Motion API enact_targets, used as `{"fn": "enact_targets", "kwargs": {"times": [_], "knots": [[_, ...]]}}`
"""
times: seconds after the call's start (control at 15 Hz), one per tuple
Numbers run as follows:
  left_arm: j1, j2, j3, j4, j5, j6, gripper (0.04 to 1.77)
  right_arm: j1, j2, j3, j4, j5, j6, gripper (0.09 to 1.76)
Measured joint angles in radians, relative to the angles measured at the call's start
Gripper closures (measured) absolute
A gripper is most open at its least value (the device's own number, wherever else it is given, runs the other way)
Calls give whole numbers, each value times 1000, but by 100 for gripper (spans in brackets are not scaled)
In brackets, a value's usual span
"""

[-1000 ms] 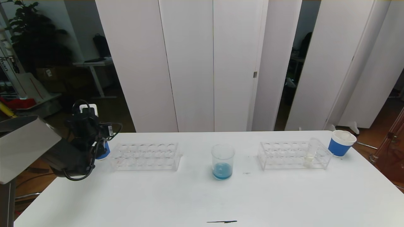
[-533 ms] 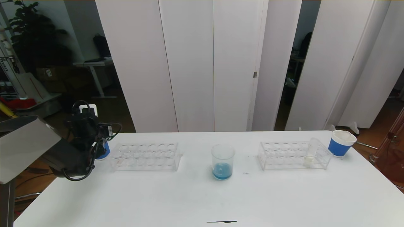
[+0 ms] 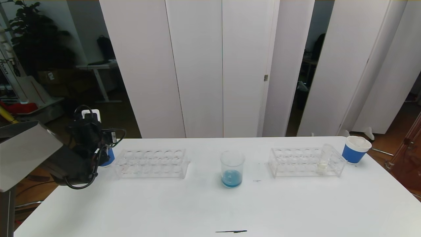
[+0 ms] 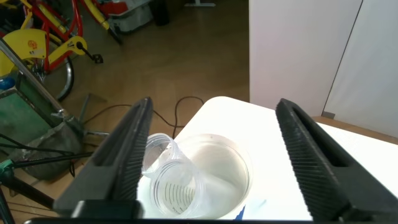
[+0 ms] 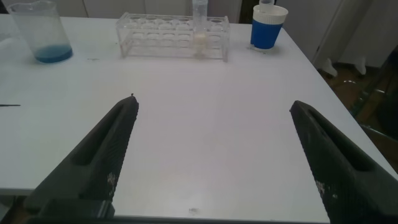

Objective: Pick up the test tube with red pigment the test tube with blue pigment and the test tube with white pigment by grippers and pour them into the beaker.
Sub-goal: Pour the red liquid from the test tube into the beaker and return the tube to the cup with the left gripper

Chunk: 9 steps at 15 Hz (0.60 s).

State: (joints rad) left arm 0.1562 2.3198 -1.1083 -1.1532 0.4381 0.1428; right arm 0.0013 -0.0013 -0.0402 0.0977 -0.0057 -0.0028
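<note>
Almost nothing has shifted over the last second: your left tool (image 3: 98, 149) has only opened its fingers wider above the blue-banded paper cup (image 3: 107, 157) at the desk's far left corner, and the glassware has not stirred.

Your left tool hangs with its ribbed black fingers (image 4: 127, 152) spread wide and holding nothing; beneath it a spent clear tube (image 4: 174, 186) lies inside that cup. Your right tool (image 5: 214, 158) waits low off the near right of the desk (image 3: 210, 204), fingers likewise parted and empty.

Judging by the beaker (image 3: 232, 169), the blue pour looks done: a shallow layer of bright blue sits in its base, and the left rack (image 3: 151, 163) appears bare, though clear tubes there would be hard to pick out. The test tube with white pigment (image 3: 324, 159) leans in the end slot of the right rack (image 3: 306, 162), cream liquid in its rounded bottom, so that pour is left. No red shows on the desk.

Everything is slick and see-through: thin-walled cylindrical beaker with flared lip, slim tube, clear plastic racks of round holes, all on a smooth matte white desk. A second paper cup (image 3: 355, 149) stands beyond the right rack.
</note>
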Motion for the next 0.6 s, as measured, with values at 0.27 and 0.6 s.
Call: {"fn": "enact_targets", "kwargs": {"times": [0.27,0.6], "knots": [[1,-8,-2,0,0,6,7,0,0,0,0,0,0,10],[-16,-98,8,33,-4,39,7,0,0,0,0,0,0,10]]}}
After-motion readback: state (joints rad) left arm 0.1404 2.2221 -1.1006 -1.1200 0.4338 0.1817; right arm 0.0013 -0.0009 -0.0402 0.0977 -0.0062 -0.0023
